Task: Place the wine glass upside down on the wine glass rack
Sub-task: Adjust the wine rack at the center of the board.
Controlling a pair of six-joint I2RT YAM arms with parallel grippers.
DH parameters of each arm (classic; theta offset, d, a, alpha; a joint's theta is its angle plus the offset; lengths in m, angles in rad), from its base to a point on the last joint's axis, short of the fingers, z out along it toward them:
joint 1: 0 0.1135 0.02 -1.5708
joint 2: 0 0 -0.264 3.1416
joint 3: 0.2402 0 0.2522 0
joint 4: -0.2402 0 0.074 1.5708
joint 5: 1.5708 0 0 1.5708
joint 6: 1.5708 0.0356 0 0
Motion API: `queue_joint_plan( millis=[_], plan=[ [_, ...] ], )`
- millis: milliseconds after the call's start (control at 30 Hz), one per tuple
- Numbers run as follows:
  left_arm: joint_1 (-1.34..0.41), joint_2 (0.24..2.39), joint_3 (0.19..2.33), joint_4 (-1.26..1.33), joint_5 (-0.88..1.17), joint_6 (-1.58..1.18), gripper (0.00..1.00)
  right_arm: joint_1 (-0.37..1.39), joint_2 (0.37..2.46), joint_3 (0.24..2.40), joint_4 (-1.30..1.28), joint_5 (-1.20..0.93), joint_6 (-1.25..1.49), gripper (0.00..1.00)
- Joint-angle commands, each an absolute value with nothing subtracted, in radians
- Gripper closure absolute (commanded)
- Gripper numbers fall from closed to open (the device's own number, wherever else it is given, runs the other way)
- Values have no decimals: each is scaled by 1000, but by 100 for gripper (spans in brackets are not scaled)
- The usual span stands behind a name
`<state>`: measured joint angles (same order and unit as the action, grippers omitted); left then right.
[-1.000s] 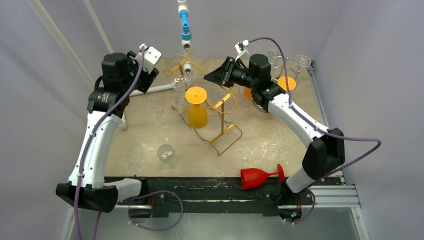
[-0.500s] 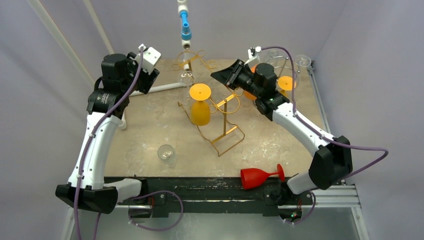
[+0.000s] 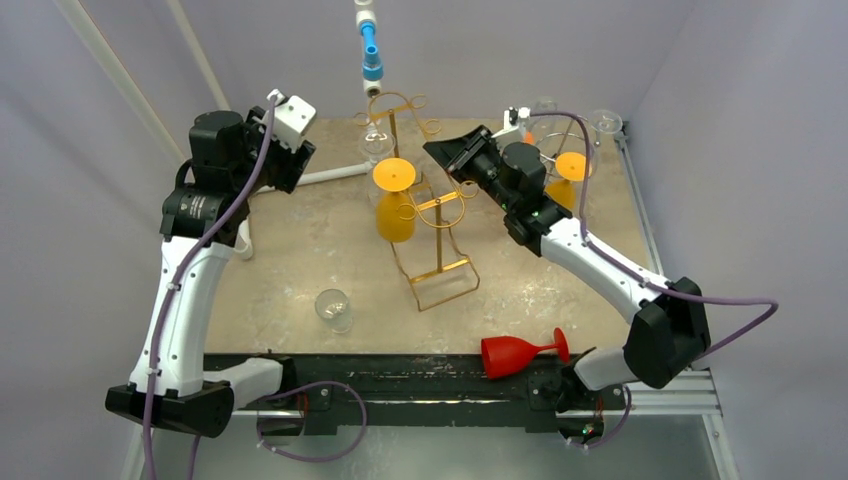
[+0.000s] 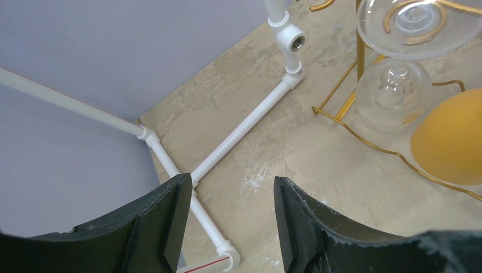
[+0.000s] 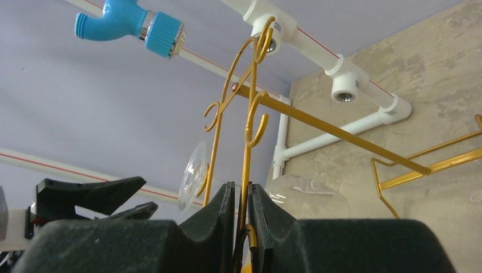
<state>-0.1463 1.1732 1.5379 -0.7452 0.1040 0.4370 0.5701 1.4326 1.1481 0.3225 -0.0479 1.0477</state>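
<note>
The gold wire wine glass rack stands mid-table. My right gripper is shut on one of its level wires, high at the rack's top. A yellow-orange wine glass hangs upside down on it, and a clear one hangs behind that. In the left wrist view both show at the right: clear glass, yellow bowl. My left gripper hovers open and empty at the back left, its fingers over bare table. A clear wine glass stands on the table front left.
A red wine glass lies on its side at the front edge. A second rack with orange and clear glasses stands back right. White pipes run along the back left; a blue tap hangs above the back.
The right arm has swung the rack round and shifted it, so its base now points toward the front. The hanging glasses moved with it. The left arm drew slightly back and left.
</note>
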Motion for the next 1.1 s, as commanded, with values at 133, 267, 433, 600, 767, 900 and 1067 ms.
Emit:
queue_joint_plan(
  millis=[133, 267, 433, 600, 767, 900, 1067],
  plan=[
    [-149, 1129, 1588, -770, 140, 412, 41, 649, 1383, 1061, 352, 273, 1055, 100],
    [-149, 1122, 1582, -769, 145, 411, 41, 659, 1369, 1008, 410, 315, 1090, 100],
    [-149, 1121, 1582, -769, 138, 417, 41, 660, 1377, 1029, 375, 286, 1089, 81],
    [-149, 1117, 1579, -766, 132, 427, 41, 653, 1339, 1059, 279, 216, 1037, 1],
    [-149, 1111, 1575, -758, 125, 435, 41, 622, 1291, 1086, 197, 152, 979, 1],
    [-149, 1109, 1575, -759, 120, 439, 41, 581, 1258, 1114, 131, 93, 936, 1],
    [-149, 1106, 1576, -758, 107, 445, 41, 504, 1257, 1219, 9, -50, 840, 1]
  ],
)
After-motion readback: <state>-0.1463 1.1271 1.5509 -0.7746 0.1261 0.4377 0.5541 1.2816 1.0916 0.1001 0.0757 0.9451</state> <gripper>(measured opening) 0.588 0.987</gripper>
